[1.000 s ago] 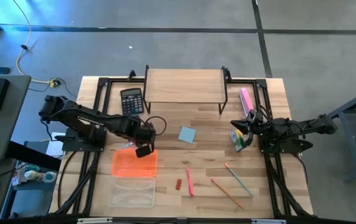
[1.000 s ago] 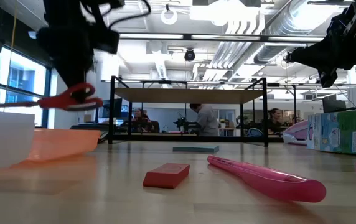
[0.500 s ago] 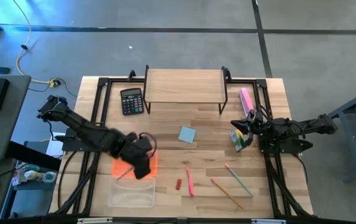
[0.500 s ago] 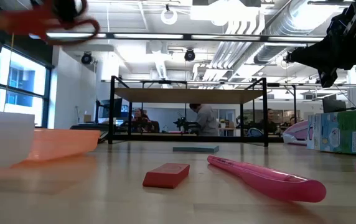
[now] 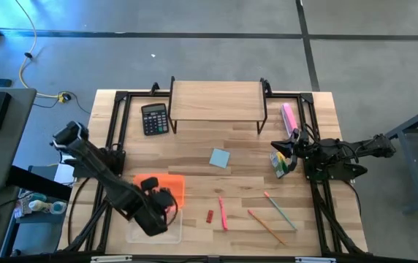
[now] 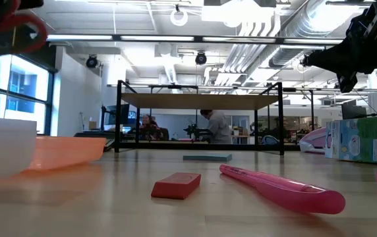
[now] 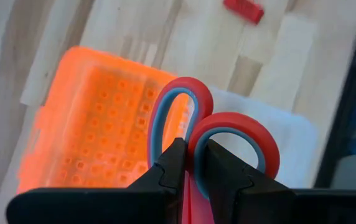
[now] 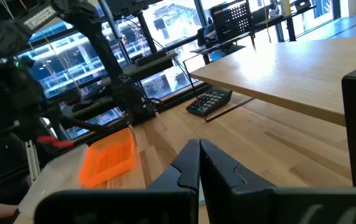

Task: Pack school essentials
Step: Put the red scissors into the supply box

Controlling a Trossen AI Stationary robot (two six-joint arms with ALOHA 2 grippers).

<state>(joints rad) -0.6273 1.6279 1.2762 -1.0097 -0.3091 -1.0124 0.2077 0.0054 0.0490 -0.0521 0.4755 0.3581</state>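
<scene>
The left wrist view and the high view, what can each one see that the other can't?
Only the left wrist view shows red scissors pinched in the left gripper. Only the high view shows the calculator, blue notepad, pencils, crayon box and the right gripper above that box. Both show the orange lid, the clear box and the small red piece.

free: bare table mid-front | blocked: wooden shelf rear, orange lid front-left, pencils front-right

Wooden table with scattered pencils
</scene>
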